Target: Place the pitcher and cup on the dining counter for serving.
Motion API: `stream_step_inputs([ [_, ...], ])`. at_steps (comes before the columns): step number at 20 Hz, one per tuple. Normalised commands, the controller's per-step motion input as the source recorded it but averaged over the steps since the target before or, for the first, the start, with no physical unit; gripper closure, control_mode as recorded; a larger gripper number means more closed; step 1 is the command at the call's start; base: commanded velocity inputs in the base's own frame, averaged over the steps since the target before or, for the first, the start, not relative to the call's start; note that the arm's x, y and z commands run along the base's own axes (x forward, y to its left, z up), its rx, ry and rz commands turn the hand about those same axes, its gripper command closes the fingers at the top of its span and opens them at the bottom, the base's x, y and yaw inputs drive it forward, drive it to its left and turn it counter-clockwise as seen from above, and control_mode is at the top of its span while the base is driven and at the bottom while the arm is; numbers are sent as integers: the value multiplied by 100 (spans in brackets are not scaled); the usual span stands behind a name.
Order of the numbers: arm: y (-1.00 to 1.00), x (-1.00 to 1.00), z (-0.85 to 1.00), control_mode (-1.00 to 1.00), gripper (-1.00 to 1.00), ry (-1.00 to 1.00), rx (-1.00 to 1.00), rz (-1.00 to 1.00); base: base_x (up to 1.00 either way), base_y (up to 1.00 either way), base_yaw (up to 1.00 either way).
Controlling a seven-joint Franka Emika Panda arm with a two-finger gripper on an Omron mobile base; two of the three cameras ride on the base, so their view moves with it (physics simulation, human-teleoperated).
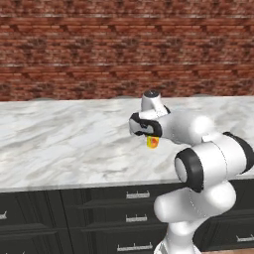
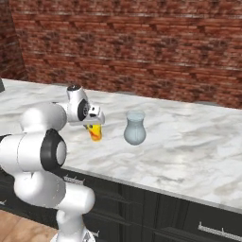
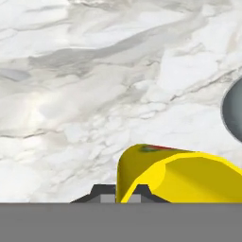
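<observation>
My gripper [image 1: 150,137] is shut on the small yellow cup [image 1: 153,143] and holds it tilted, just above the dining counter [image 1: 59,144]. In the right base view the cup [image 2: 96,132] hangs under the gripper [image 2: 93,125], a short way left of the pale blue-grey glass pitcher [image 2: 134,128], which stands upright on the marble top [image 2: 189,151]. In the hand view the cup's wall [image 3: 179,175] sits between the fingertips at the gripper [image 3: 122,193], over the veined marble [image 3: 94,71]. The pitcher's rim [image 3: 235,111] shows at the right edge.
A red brick wall [image 1: 124,49] runs behind the counter. Black drawers with silver handles [image 1: 131,218] sit below the front edge. Open marble stretches left of the cup and right of the pitcher.
</observation>
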Motion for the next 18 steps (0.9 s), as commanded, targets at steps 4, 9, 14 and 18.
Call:
stream_step_inputs([
  [4, -27, 55, -46, -100, 100, 10, 0, 0, 0, 0, 0],
  [9, -18, 36, -46, -100, 100, 4, 0, 0, 0, 0, 0],
  [14, -7, 5, -35, -100, -100, -1, 0, 0, 0, 0, 0],
  [18, 0, 0, -9, -100, -100, 0, 0, 0, 0, 0, 0],
])
